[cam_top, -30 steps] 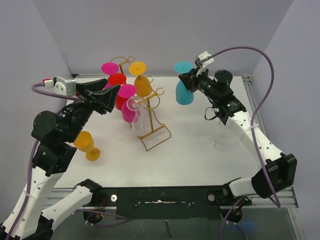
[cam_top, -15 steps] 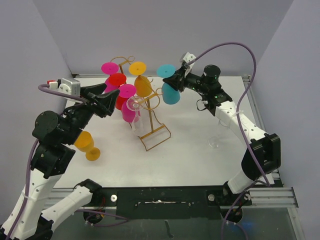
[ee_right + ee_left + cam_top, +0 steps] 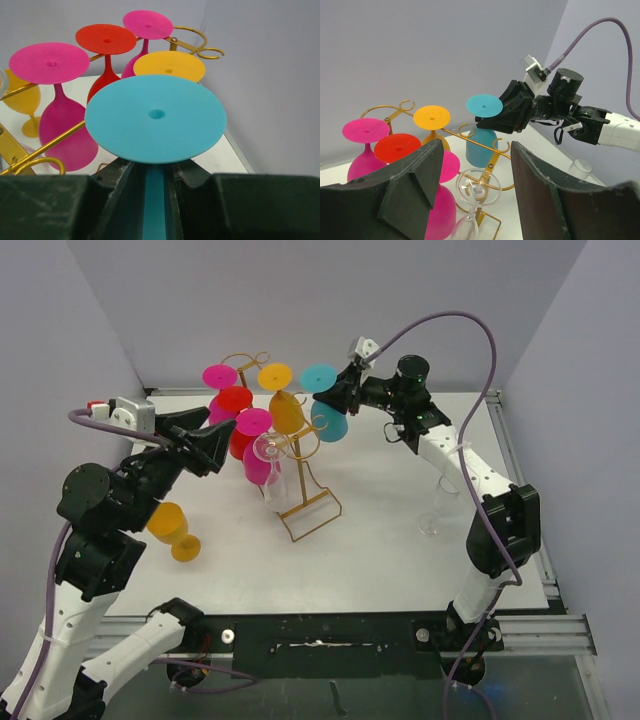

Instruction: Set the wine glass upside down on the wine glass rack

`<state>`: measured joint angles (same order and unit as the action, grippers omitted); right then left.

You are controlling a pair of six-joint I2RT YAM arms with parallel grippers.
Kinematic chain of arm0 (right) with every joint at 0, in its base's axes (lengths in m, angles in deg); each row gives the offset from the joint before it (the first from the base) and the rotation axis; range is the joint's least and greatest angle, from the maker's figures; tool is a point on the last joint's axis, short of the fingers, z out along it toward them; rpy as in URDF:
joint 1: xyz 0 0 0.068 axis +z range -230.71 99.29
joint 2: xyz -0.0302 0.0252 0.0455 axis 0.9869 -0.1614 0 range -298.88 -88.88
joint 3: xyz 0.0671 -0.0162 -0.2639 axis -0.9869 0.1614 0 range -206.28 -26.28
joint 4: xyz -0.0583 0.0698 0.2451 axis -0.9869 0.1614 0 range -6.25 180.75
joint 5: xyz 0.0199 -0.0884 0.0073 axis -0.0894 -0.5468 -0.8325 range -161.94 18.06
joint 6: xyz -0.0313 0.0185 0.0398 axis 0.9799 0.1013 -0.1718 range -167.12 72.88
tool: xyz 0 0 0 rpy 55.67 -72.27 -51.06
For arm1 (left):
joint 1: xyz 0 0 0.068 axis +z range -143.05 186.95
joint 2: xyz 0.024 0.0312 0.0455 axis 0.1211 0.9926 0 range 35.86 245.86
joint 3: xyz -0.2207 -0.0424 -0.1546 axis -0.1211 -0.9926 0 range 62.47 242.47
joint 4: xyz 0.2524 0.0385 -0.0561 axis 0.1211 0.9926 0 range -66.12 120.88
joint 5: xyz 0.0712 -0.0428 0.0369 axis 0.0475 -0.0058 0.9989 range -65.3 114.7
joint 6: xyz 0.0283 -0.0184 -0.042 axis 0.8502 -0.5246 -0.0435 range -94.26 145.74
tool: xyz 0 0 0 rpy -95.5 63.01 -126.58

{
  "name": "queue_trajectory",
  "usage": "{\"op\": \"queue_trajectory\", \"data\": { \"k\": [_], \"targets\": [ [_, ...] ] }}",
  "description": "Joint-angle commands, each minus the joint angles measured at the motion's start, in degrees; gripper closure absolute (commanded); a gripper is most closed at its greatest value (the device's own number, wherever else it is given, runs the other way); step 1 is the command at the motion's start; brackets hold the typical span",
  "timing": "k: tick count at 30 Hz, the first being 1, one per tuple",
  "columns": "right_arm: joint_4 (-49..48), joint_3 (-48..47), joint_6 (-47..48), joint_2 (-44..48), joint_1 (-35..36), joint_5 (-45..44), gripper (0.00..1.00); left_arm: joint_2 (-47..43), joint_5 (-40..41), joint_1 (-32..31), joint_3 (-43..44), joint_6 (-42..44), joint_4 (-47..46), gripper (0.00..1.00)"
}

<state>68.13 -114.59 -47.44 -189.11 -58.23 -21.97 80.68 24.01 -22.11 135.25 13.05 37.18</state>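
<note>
White table (image 3: 380,535); teal glass (image 3: 327,426) (inverted)

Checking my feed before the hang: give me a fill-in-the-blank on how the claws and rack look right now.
The wine glass in the right claw is coloured ___.
It is held with its foot facing ___.
The left claw is ___ and empty.
The wine glass rack carries ___ other glasses.
Missing words: turquoise; up; open; five.
</note>
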Motion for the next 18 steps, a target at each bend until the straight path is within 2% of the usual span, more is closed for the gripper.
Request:
{"op": "queue_trajectory", "data": {
  "k": [1, 18],
  "targets": [
    [-0.92, -3.68, 0.82, -0.11, -0.03, 6.38, 1.0, -0.43, 0.1, 0.24, 2.58, 0.84, -0.38, 0.45],
    [2.82, -7.52, 2.09, -4.48, 1.17, 6.69, 1.0, -0.18, -1.22, 0.3, 2.83, 0.3, -0.29, 0.45]
  ]
}}
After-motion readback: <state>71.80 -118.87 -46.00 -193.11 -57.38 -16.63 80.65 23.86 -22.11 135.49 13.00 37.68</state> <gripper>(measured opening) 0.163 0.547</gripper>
